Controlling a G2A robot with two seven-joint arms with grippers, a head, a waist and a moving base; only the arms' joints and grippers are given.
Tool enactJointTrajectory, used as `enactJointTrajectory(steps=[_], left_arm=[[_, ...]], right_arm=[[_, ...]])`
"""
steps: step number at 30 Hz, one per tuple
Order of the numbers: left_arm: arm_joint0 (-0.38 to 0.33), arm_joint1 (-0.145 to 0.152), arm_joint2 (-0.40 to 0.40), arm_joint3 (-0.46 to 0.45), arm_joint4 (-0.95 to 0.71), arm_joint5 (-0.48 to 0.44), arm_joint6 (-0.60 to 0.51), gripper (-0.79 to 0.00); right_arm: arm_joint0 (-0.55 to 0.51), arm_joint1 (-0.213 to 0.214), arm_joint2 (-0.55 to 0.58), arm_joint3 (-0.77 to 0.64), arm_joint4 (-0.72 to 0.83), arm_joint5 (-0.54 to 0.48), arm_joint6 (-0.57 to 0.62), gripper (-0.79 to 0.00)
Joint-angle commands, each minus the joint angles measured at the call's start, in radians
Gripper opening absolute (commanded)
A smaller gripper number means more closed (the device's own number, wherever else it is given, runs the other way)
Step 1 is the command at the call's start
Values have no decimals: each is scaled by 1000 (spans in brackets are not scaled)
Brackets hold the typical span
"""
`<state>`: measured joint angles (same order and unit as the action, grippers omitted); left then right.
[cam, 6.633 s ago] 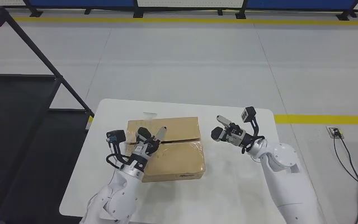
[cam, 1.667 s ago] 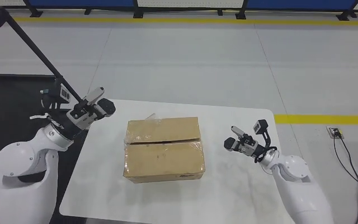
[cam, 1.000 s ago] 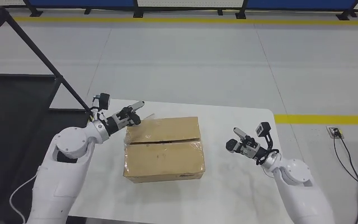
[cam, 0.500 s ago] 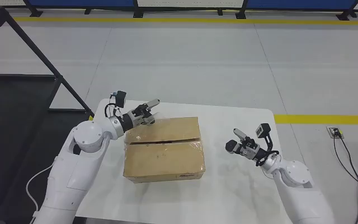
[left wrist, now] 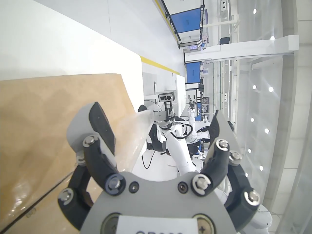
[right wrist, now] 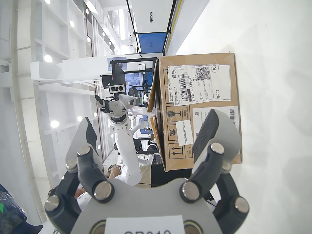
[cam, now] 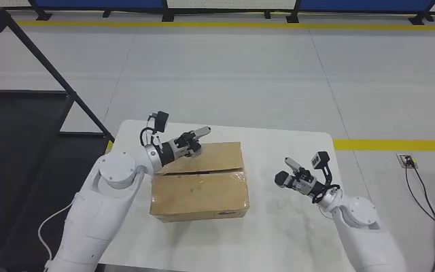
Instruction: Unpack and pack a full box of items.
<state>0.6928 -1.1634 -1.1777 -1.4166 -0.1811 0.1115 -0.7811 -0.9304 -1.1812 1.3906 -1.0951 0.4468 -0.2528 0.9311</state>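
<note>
Above table [cam: 266, 228], open left hand [cam: 201, 139] has advanced over box [cam: 204, 194]; right hand [cam: 282, 171] open.

Box [cam: 200, 180] central on table [cam: 285, 224], bare strip between box and right gripper [cam: 284, 170], left gripper [cam: 198, 135] over box's far-left edge.

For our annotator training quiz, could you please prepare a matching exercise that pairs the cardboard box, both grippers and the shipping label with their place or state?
Things:
1. cardboard box
2. left gripper
3. right gripper
4. shipping label

Places or states:
A. open, above the box's top
B. open, over the white table beside the box
C. brown, standing mid-table
D. stuck on the side of the box that faces the right gripper

Pairs: 1-C; 2-A; 3-B; 4-D
</note>
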Motion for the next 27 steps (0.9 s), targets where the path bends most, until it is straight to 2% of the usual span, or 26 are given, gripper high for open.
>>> enactJointTrajectory(steps=[1, 17, 27], left_arm=[[7, -1, 12, -16, 15, -3, 11, 0], [8, -40, 134, -6, 71, -54, 211, 0], [-2, -52, 136, 13, -7, -17, 154, 0]], right_arm=[[3, 0, -1, 7, 3, 0, 4, 0], [31, 7, 3, 71, 22, -17, 34, 0], [65, 8, -3, 121, 35, -25, 54, 0]])
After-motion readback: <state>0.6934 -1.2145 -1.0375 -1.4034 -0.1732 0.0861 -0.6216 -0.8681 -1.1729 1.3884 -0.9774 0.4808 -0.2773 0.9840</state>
